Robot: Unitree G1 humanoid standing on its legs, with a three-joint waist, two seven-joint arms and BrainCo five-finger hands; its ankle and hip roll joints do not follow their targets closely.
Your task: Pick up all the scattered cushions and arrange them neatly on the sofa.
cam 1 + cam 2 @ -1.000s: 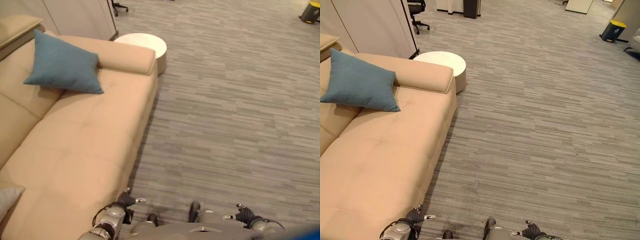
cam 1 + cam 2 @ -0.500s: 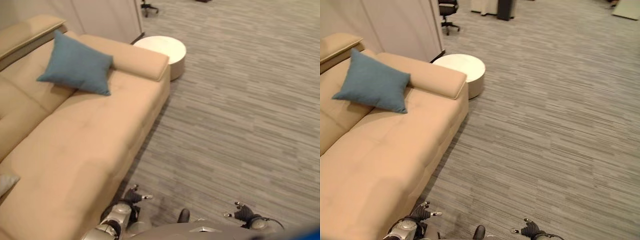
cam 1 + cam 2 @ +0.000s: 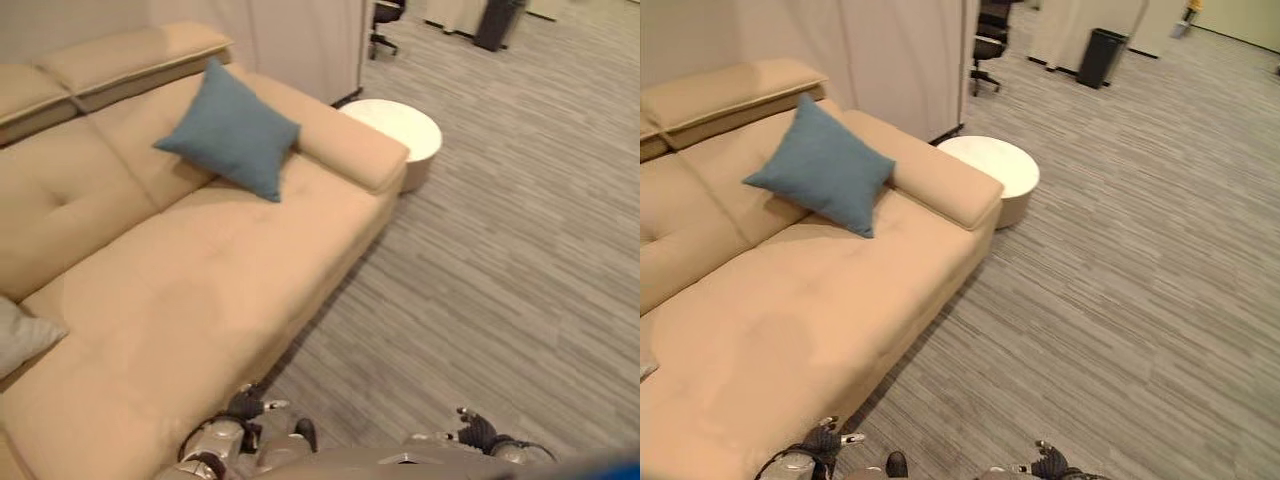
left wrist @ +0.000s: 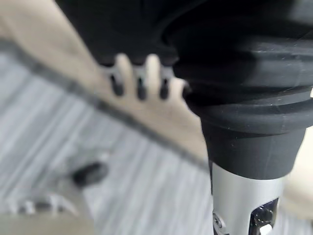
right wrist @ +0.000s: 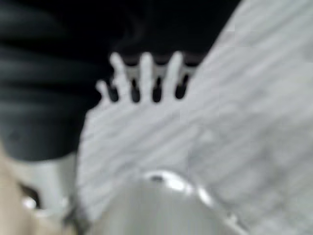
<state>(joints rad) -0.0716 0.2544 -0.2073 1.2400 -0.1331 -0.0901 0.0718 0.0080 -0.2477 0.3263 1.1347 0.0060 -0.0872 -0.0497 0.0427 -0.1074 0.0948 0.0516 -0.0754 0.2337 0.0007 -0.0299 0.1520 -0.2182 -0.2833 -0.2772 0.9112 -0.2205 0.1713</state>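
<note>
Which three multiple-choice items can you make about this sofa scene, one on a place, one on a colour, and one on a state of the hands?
1. Where does the blue cushion lie?
A. on the carpet
B. on the sofa, against the backrest near the armrest
C. on the round table

2. What colour is the round side table beyond the armrest?
A. white
B. black
C. blue

3. What are the two hands holding?
A. a cushion each
B. one cushion together
C. nothing

Answers:
1. B: the blue cushion leans on the backrest of the sofa, next to the armrest.
2. A: the round side table has a white top.
3. C: the left hand and the right hand hang low over the carpet with relaxed fingers, empty.
</note>
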